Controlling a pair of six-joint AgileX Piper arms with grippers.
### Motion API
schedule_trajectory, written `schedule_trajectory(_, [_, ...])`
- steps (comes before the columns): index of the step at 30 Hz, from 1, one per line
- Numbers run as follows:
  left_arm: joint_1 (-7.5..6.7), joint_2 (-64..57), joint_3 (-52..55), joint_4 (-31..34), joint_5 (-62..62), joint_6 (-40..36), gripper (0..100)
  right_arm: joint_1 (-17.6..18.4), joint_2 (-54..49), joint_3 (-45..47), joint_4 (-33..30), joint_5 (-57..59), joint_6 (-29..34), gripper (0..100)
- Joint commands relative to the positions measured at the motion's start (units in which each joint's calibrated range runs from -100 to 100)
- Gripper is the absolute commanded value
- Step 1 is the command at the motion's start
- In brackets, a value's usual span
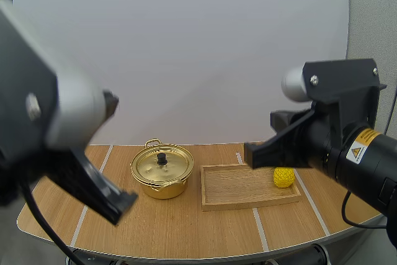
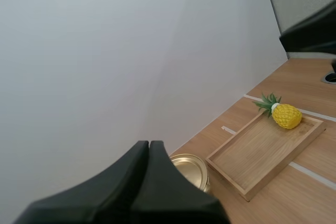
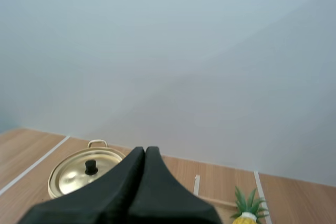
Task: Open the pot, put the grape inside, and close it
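High view: yellow warning label (image 1: 358, 151) on right arm (image 1: 329, 141); left hand (image 2: 149, 143) and right hand (image 3: 145, 149) clenched, empty.

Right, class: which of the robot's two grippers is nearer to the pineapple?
The right. The right gripper hangs raised by the tray where the pineapple lies; the left gripper hangs raised on the other side of the pot, farther off.

Wooden tray (image 1: 242, 187) on wooden table (image 1: 173, 228), rt of ctr; white tape lines (image 1: 260, 231) on tabletop.
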Motion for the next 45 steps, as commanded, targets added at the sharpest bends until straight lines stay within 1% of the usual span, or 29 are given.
schedule_trajectory(1, [-0.04, -2.29, 5.92, -0.71, -8.59, -1.79, 0, -0.37, -0.38, 1.91, -1.01, -12.62, 0.15, 0])
schedule_trajectory(3, [-0.04, -3.14, 9.83, -0.71, -18.04, -3.19, 0, -0.37, -0.38, 5.10, -1.92, -21.35, 0.15, 0])
schedule_trajectory(6, [-0.04, -3.14, 16.58, -0.92, -40.03, -7.59, 0, -0.37, -0.38, 11.35, -2.01, -33.99, 0.15, 0])
schedule_trajectory(7, [-0.04, -3.14, 19.01, -0.92, -48.13, -8.65, 0, -0.37, -0.38, 13.04, -2.01, -36.47, 0.15, 0])
schedule_trajectory(9, [-0.04, -3.14, 23.79, -0.77, -60.49, -8.85, 0, -0.37, -0.38, 17.29, -2.01, -41.58, 0.15, 0])
schedule_trajectory(11, [-0.04, -3.14, 28.27, -0.77, -67.09, -8.85, 0, -0.37, -0.38, 21.40, -2.01, -45.30, 0.15, 0])
schedule_trajectory(13, [0.31, -3.14, 32.56, -0.77, -70.28, -8.85, 0, -0.37, -0.38, 25.54, -2.01, -49.14, 0.15, 0])
schedule_trajectory(19, [2.49, -3.14, 44.15, -0.77, -84.99, -9.37, 0, -1.67, -0.38, 36.82, -2.01, -59.92, 0.15, 0])
schedule_trajectory(21, [2.73, -3.14, 47.51, -0.77, -87.91, -10.78, 0, -2.17, -0.38, 39.82, -2.01, -63.02, 0.15, 0])
schedule_trajectory(25, [2.73, -3.14, 52.96, -0.77, -88.59, -11.85, 0, -2.35, -0.38, 44.52, -2.01, -64.46, 0.15, 0])
schedule_trajectory(27, [2.73, -3.14, 55.94, -0.77, -89.53, -12.22, 0, -2.35, -0.38, 44.88, -2.01, -64.46, 0.15, 0])
schedule_trajectory(28, [2.73, -3.14, 57.84, -0.77, -91.74, -12.55, 0, -2.35, -0.38, 44.88, -2.01, -59.85, 0.15, 0])
schedule_trajectory(30, [2.73, -3.14, 59.88, -0.77, -99.48, -13.30, 0, -2.43, -0.38, 44.88, -2.01, -58.52, 0.15, 0])
schedule_trajectory(32, [2.90, -3.14, 59.88, -0.77, -90.84, -13.39, 0, -2.73, -0.38, 44.88, -2.01, -58.28, 0.15, 0])
schedule_trajectory(35, [2.90, -3.14, 59.88, -0.89, -87.55, -15.45, 0, -2.89, -0.38, 44.88, -2.01, -56.87, 0.15, 0])
schedule_trajectory(39, [2.90, -3.14, 59.88, -0.20, -80.12, -15.99, 0, -2.98, -0.38, 44.88, -2.01, -48.03, 0.15, 0])
schedule_trajectory(40, [2.90, -3.14, 59.88, 0.82, -78.51, -16.83, 0, -3.05, -0.38, 44.88, -2.01, -45.22, 0.15, 0])
schedule_trajectory(42, [2.98, -3.14, 59.88, 4.19, -76.38, -21.39, 0, -3.41, -0.38, 44.88, -2.06, -42.58, 0.15, 0])
schedule_trajectory(45, [3.09, -3.14, 59.88, 13.11, -71.91, -31.50, 0, -3.85, -0.38, 44.88, -2.16, -39.08, 0.15, 0])
